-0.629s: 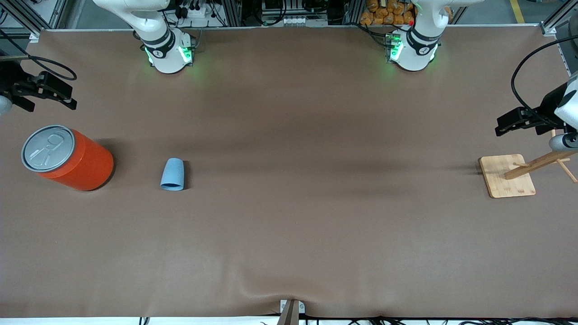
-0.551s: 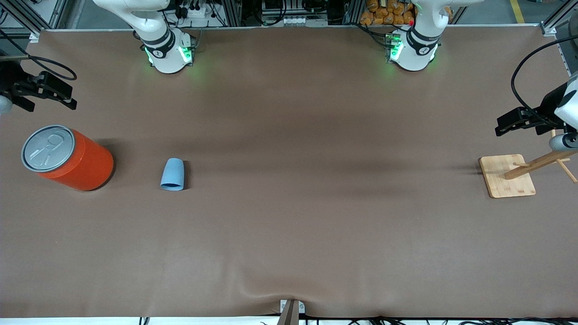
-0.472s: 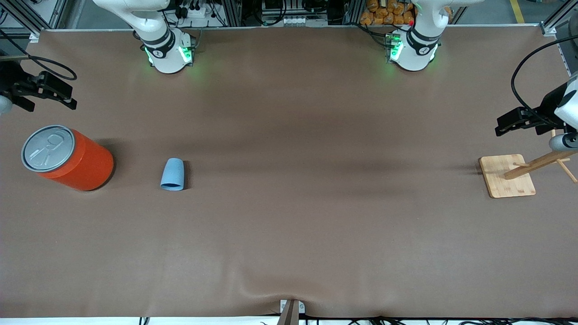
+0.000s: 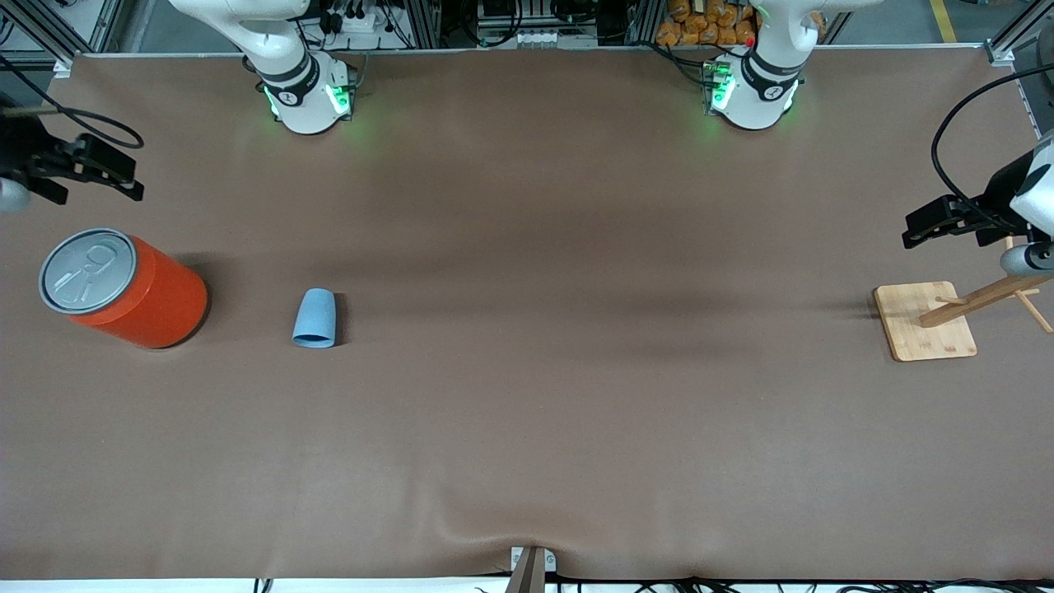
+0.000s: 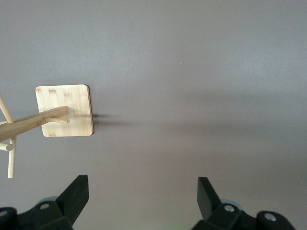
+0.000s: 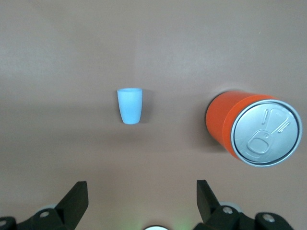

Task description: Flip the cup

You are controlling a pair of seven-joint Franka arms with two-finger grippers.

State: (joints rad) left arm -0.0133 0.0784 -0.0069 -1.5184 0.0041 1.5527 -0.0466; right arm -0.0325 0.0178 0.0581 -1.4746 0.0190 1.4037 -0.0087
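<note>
Front view. The cup (image 4: 314,318) lies on its side on the brown table (image 4: 527,395) toward the right arm's end, beside the orange can (image 4: 123,288) and well apart from it, on the side of the can toward the table's middle. It is a small light-blue tapered cup, lying on its side: the wider rim points to the front of the table and the narrower closed base to the back, with the opening visible. The right gripper (image 4: 103,171) hangs in the air over the table's edge at the right arm's end, above the can's part of the table and well apart from the cup, holding nothing. The left gripper (image 4: 926,226) hangs over the left arm's end of the table, above the wooden stand (image 4: 925,320), far from the cup.

Left wrist view. The left gripper's fingers (image 5: 76,194) are spread wide and empty over bare table; the wooden stand, a square base with a peg post, lies near them. The cup is not visible.

Right wrist view. The right gripper's fingers (image 6: 76,201) are spread wide and empty. The cup (image 6: 130,106) lies on its side apart from them, matte and uniformly light blue, with the can (image 6: 254,127), grey pull-tab lid uppermost, beside it.
</note>
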